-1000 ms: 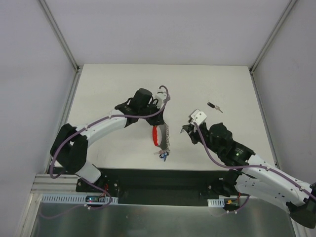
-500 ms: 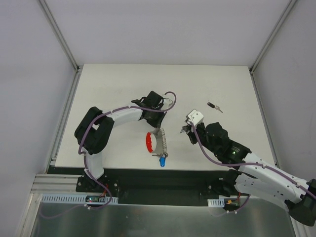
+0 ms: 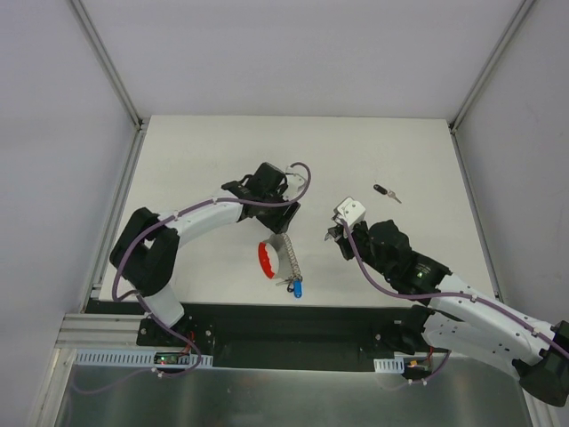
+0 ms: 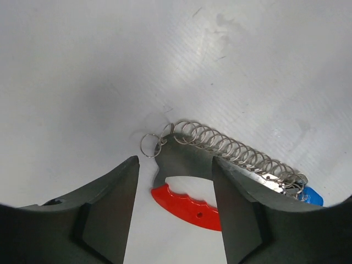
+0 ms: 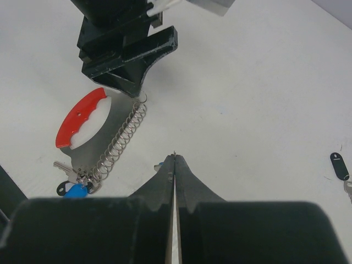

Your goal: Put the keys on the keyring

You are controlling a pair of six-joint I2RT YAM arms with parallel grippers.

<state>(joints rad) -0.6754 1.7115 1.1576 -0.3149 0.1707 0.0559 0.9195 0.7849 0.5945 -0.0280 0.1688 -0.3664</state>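
Since a second ago, the left gripper (image 3: 286, 216) has let go of the keyring (image 3: 274, 258). Its jaws now stand partly apart and hold nothing. Seen from above, the keyring lies flat on the white table (image 3: 196, 160) at six o'clock from that gripper, just beside its fingertips. The red band (image 3: 264, 260) is on the keyring's nine o'clock side and the silver coil (image 3: 292, 256) on its three o'clock side. A blue-headed key (image 3: 297, 289) sits at the coil's six o'clock end. The right gripper (image 3: 334, 235) hovers at three o'clock of the keyring, jaws pressed together on a small key. A black-headed key (image 3: 381, 189) lies apart at its one o'clock.
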